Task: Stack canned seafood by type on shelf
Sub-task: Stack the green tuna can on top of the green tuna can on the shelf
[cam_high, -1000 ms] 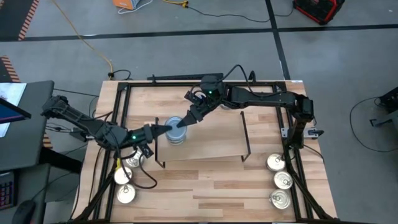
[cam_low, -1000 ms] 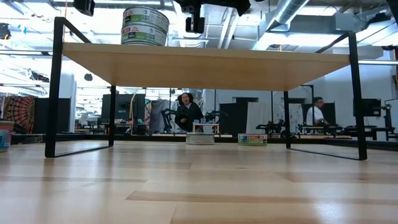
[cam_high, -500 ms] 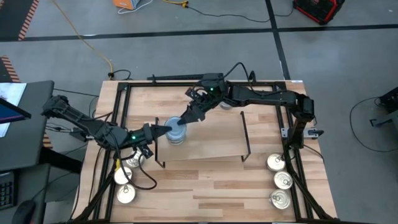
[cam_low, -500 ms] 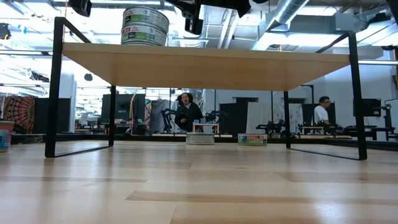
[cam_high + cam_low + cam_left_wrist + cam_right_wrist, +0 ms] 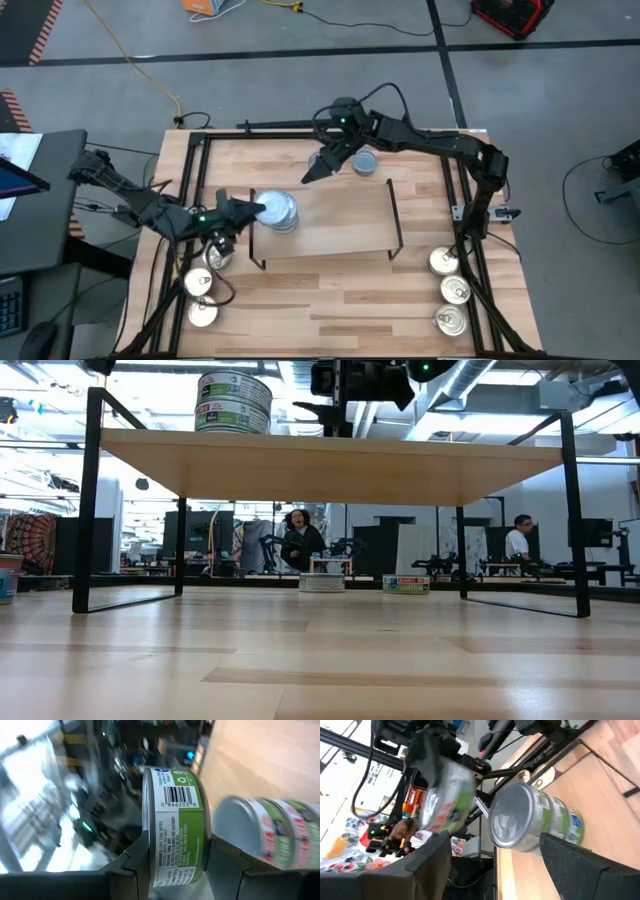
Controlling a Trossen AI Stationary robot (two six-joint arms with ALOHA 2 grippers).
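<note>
The shelf [image 5: 330,215] has a light wooden top on black wire legs. Near its left end stands a stack of canned seafood [image 5: 279,210] with a blue-grey lid on top, two tins high in the low view [image 5: 233,402]. My left gripper [image 5: 250,210] hovers just left of the stack, shut on a green-labelled tin [image 5: 175,830]. My right gripper [image 5: 315,172] is open and empty past the shelf's far edge, its fingers [image 5: 430,865] facing the stack [image 5: 530,820]. Two blue-grey tins rest on the table behind the shelf. My left gripper pinches the green-labelled tin across its two flat faces [image 5: 150,865], one finger on each. The fingers come in level from the table's left. The tin is lifted clear, lies flat, and sits beside the stack [image 5: 270,840], higher than its top lid.
Three silver-lidded tins lie on the table front left [image 5: 198,284] and three front right [image 5: 455,290]. The table's black frame [image 5: 195,150] rings the workspace. People [image 5: 300,540] sit in the room beyond the table.
My right gripper has opened, let go of the stack's top tin, and drawn back toward the table's far edge. The stack has stayed in place. My left gripper has kept its tin beside the stack.
</note>
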